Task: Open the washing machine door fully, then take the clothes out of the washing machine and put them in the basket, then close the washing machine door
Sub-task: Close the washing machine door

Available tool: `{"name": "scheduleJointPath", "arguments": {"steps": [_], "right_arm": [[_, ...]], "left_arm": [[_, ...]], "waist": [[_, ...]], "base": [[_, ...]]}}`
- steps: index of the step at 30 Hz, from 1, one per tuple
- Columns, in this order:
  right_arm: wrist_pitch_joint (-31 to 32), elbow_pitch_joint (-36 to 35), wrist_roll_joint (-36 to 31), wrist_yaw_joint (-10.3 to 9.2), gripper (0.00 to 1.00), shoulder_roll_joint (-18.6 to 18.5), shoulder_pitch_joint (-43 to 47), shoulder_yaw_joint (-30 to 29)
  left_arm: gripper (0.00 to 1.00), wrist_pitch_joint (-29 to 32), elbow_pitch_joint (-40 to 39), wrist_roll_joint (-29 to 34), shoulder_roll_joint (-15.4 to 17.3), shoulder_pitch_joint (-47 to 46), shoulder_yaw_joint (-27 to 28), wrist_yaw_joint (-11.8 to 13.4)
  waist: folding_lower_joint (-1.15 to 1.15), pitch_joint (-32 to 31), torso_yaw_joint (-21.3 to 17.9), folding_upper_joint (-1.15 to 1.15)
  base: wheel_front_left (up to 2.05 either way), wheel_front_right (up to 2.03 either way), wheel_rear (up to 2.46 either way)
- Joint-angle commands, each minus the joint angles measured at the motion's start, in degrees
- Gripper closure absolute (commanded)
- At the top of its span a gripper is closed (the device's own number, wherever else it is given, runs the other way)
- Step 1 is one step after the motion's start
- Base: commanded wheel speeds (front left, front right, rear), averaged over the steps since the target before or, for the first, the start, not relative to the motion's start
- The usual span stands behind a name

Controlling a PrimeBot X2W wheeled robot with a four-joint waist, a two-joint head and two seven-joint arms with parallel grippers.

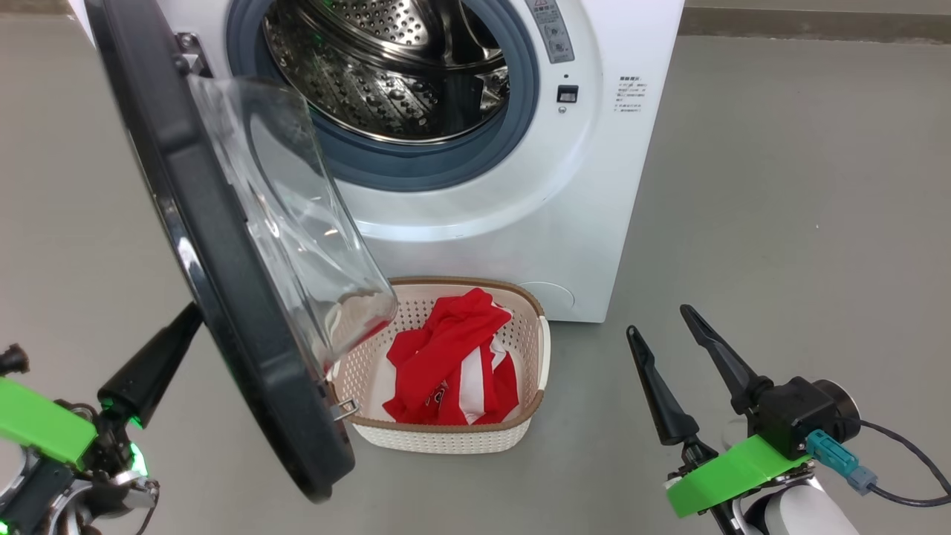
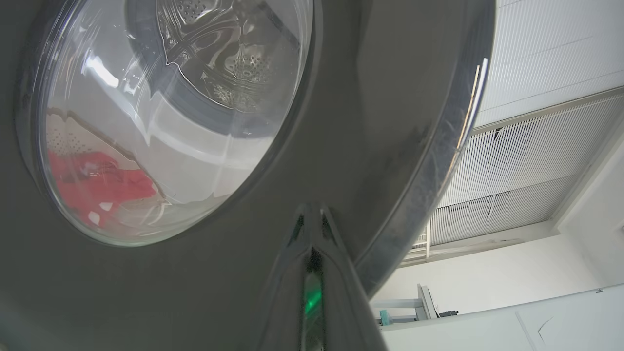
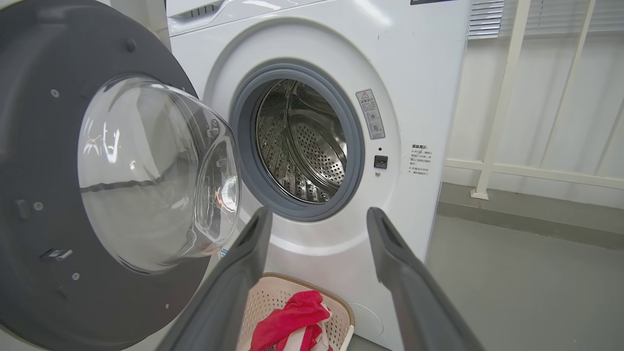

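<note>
Grey floor [image 1: 780,223] lay under the scene, and the washing machine [image 1: 579,193] stood at the upper centre of the head view with its drum opening uncovered. The washing machine door [image 1: 223,297] stood swung open at the left of the opening. It was seen nearly edge-on, with its long axis running from the upper left to the lower centre of the frame and its glass bowl bulging right, toward the machine. The basket [image 1: 446,440] sat on the floor just in front of the machine, partly behind the door's lower edge, with the clothes [image 1: 446,349] inside it. The left gripper [image 1: 178,334] rose from the lower left, angled up and to the right, its fingers closed together on nothing. In the left wrist view its joined tips [image 2: 312,217] lay at the door's dark outer face, lower right of the window; contact could not be confirmed. The right gripper [image 1: 658,319] hovered at the lower right, well apart from door and basket, with its fingers spread, empty and pointing up the frame. In the right wrist view the basket [image 3: 341,312] showed low between those fingers.
</note>
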Motion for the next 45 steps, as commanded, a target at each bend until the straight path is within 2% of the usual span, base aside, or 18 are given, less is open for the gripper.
{"name": "scheduleJointPath", "arguments": {"steps": [1, 4, 5, 6, 7, 9, 14, 15, 18, 22, 25, 29, 33, 40, 45], "right_arm": [[-0.37, -1.59, -0.35, 0.39, 0.00, 0.21, -0.71, 0.97], [-0.37, -1.58, -0.34, 0.39, 0.00, 0.23, -0.44, 0.81], [-0.37, -1.55, -0.31, 0.39, 0.00, 0.24, -0.35, 0.75], [-0.37, -1.53, -0.28, 0.39, 0.00, 0.25, -0.28, 0.68], [-0.37, -1.52, -0.26, 0.39, 0.00, 0.26, -0.20, 0.63], [-0.37, -1.57, -0.19, 0.39, 0.00, 0.28, -0.03, 0.47], [-0.37, -1.57, -0.10, 0.39, 0.00, 0.32, 0.33, 0.11], [-0.37, -1.58, -0.09, 0.39, 0.00, 0.33, 0.39, 0.06], [-0.37, -1.63, -0.08, 0.39, 0.00, 0.34, 0.37, 0.04], [-0.37, -1.67, -0.01, 0.39, 0.00, 0.36, 0.35, 0.19], [-0.37, -1.73, 0.02, 0.39, 0.00, 0.37, 0.33, 0.20], [-0.37, -2.42, 0.17, 0.39, 0.00, 0.38, 0.36, 0.06], [-0.37, -2.81, 0.42, 0.39, 0.00, 0.39, 0.72, -0.21], [-0.37, -3.66, 0.75, 0.39, 0.00, 0.39, 1.45, -0.35], [-0.37, -3.79, 0.69, 0.39, 0.00, 0.40, 1.57, -0.50]], "left_arm": [[1.00, -0.22, -1.99, -0.84, 1.05, -0.10, 1.01, 0.22], [0.98, -2.32, -2.25, -1.18, 1.04, 0.40, 1.47, 0.14], [0.78, -3.53, -2.29, -1.07, 1.04, 0.51, 2.07, -0.22], [0.35, -4.85, -2.37, -0.69, 1.04, 0.62, 2.69, -0.70], [0.00, -6.01, -2.48, 0.07, 1.10, 0.88, 3.06, -1.60], [0.00, -9.04, -2.31, 2.56, 1.52, 1.58, 3.98, -3.18], [0.00, -16.85, -1.28, 10.50, 3.47, 3.80, 4.32, -11.07], [0.00, -19.14, -1.20, 13.62, 4.39, 4.52, 3.90, -12.57], [0.00, -26.93, -1.32, 24.71, 7.63, 6.98, 1.00, -14.78], [0.00, -40.22, -1.38, 38.57, 11.92, 10.80, -5.50, -15.43], [0.00, -49.58, -0.40, 44.55, 14.03, 12.62, -8.77, -15.47], [0.00, -58.50, 1.86, 47.67, 15.91, 14.51, -12.05, -15.48], [0.00, -60.91, 4.80, 52.61, 16.45, 15.84, -11.62, -15.29], [0.00, -61.29, 2.95, 60.46, 12.86, 17.53, -8.78, -15.01], [0.00, -61.30, 2.41, 65.40, 12.13, 18.89, -8.93, -15.11]], "waist": [[0.00, -0.06, -0.06, 0.00], [0.00, -0.24, -0.03, 0.00], [0.00, -0.33, 0.00, 0.00], [0.00, -0.40, 0.03, 0.00], [0.00, -0.49, 0.06, 0.00], [0.00, -0.72, 0.24, 0.00], [0.00, -1.51, 0.70, 0.00], [0.00, -1.61, 0.80, 0.00], [0.00, -1.70, 1.05, 0.00], [0.00, -1.74, 1.14, 0.00], [0.00, -1.71, 1.08, 0.00], [0.00, -1.69, 0.82, 0.00], [0.00, -1.87, 0.60, 0.00], [0.00, -2.28, 0.48, 0.00], [0.00, -2.31, 0.48, 0.00]], "base": [[0.00, 0.00, 0.00], [0.00, 0.00, 0.00], [0.00, 0.00, 0.00], [0.00, 0.00, 0.00], [0.00, 0.00, 0.00], [0.00, 0.00, 0.00], [0.00, 0.00, 0.00], [0.00, 0.00, 0.00], [0.00, 0.00, 0.00], [0.00, 0.00, 0.00], [0.00, 0.00, 0.00], [0.00, 0.00, 0.00], [0.00, 0.00, 0.00], [0.00, 0.00, 0.00], [0.00, 0.00, 0.00]]}}
